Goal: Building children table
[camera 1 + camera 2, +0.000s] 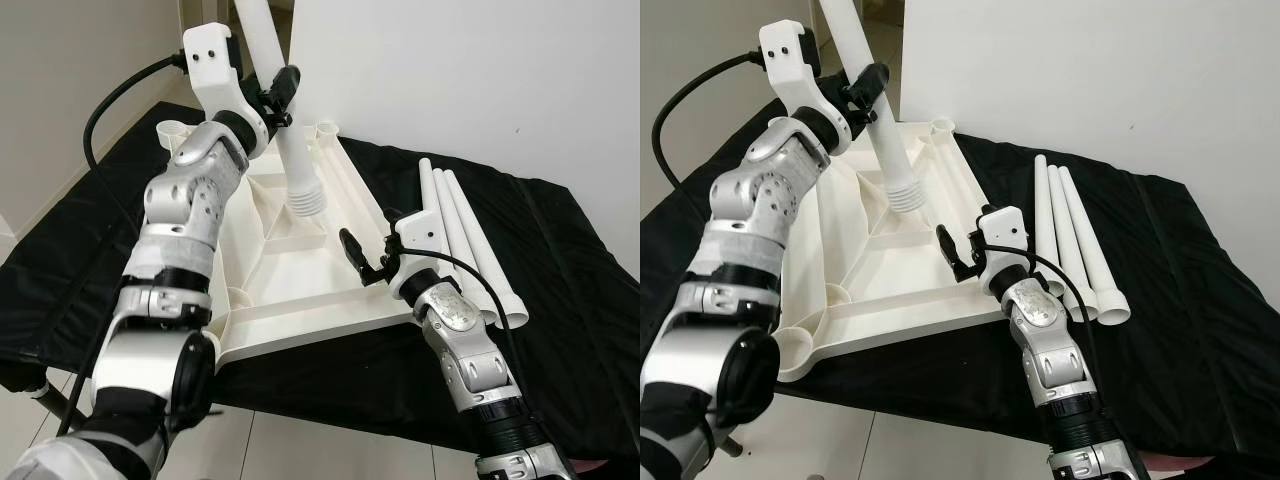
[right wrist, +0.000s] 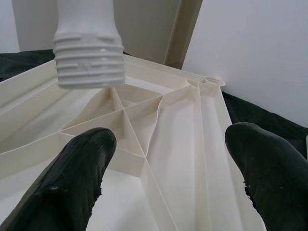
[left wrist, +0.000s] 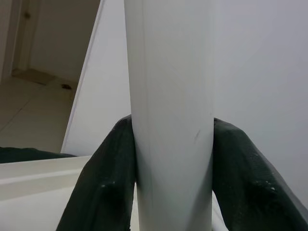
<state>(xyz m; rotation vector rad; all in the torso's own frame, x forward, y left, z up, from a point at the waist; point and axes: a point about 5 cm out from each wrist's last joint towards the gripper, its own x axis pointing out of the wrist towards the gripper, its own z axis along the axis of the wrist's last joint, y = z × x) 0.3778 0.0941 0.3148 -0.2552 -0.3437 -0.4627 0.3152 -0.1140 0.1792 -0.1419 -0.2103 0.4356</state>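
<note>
A cream table top [image 1: 300,290] lies upside down on a black cloth, its ribs facing up. My left gripper [image 1: 280,95] is shut on a white table leg [image 1: 295,160], which it holds tilted. The leg's threaded end [image 1: 308,200] hangs just above the ribs near the top's middle. In the left wrist view the black fingers [image 3: 103,183] press on both sides of the leg [image 3: 171,120]. My right gripper [image 1: 362,262] is open and hovers over the top's right edge. In the right wrist view the threaded end [image 2: 89,57] hangs beyond its fingers [image 2: 72,183].
Three more white legs [image 1: 470,240] lie side by side on the black cloth [image 1: 560,260] to the right of the top. Round leg sockets [image 1: 327,128] stand at the top's corners. A white wall [image 1: 480,80] stands behind, and tiled floor [image 1: 300,450] lies in front.
</note>
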